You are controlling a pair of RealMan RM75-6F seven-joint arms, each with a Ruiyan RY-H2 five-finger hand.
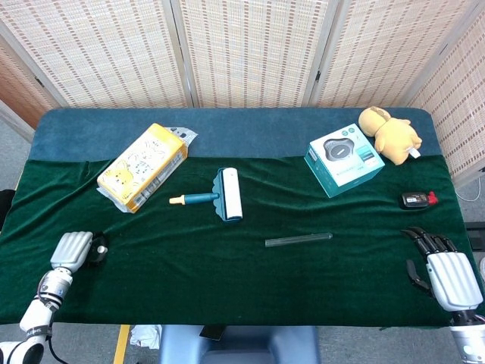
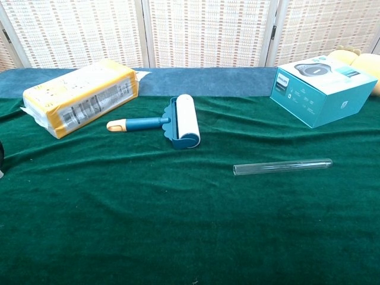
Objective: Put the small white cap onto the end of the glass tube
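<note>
The glass tube (image 1: 298, 240) lies flat on the green cloth right of centre, and the chest view shows its open end pointing left (image 2: 282, 167). A small white cap shows in the head view. My left hand (image 1: 74, 249) rests at the table's front left with its back up and its fingers tucked under, and what they hold shows at their tips. Only a dark sliver of it reaches the chest view's left edge (image 2: 1, 158). My right hand (image 1: 445, 271) hovers above the front right corner, fingers stretched out and apart, holding nothing, well clear of the tube.
A blue lint roller (image 1: 222, 195) lies behind the tube at centre. A yellow package (image 1: 142, 167) sits back left. A teal box (image 1: 345, 159) and a yellow plush toy (image 1: 388, 133) sit back right. A small black and red device (image 1: 418, 199) lies near my right hand.
</note>
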